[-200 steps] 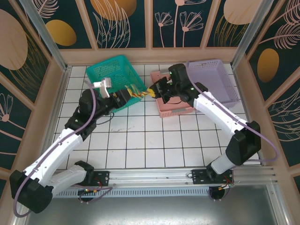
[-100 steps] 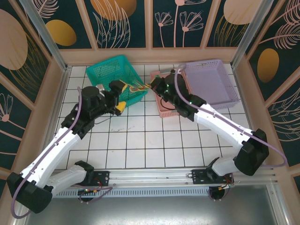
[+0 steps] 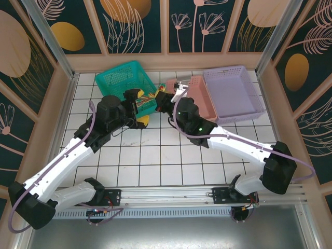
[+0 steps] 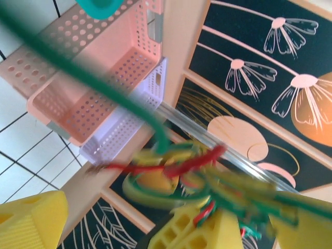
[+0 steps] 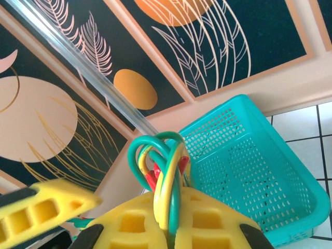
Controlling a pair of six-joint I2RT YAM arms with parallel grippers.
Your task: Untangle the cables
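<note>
A tangle of green, yellow and red cables hangs over the tiles between the teal basket and the pink basket. My right gripper is shut on the bundle. In the right wrist view the cables loop up out of its closed yellow pads. My left gripper stands open just left of the bundle, one yellow finger on either side. In the left wrist view the blurred cables hang ahead of its spread fingers, which grip nothing.
A lilac basket sits to the right of the pink one. The teal basket lies just left of the right gripper. Wooden walls with painted panels close in the tiled table on three sides.
My left gripper has opened wide and let go of the bundle. My right gripper has carried the cables higher.
</note>
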